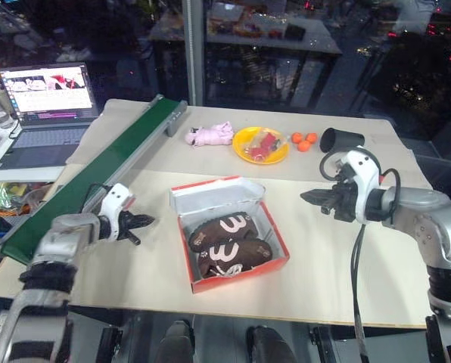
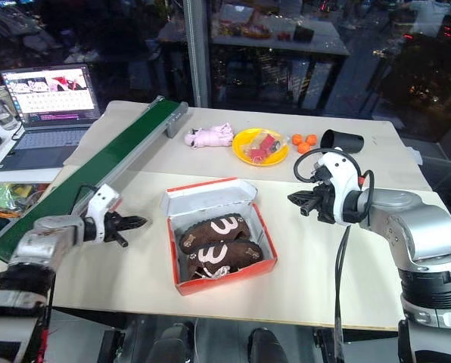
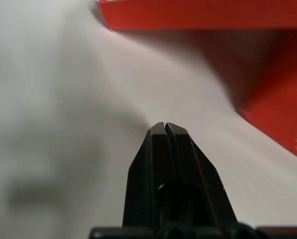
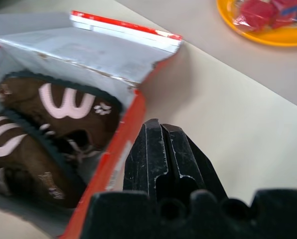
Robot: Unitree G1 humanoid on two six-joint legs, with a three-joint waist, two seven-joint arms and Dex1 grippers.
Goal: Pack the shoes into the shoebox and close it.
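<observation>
while the shoebox [image 1: 275, 243] gapes, both shoes [image 1: 227, 243] lie crosswise inside.

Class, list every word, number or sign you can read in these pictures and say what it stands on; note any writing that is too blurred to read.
"3": a large pale figure, read either as a 3 or as a sideways curl, on each of the two dark brown soft shoes lying in the open red-orange cardboard shoebox.
Small pale paw print mark: on a shoe's toe, no letters.
Open laptop screen: text too small to read.
</observation>
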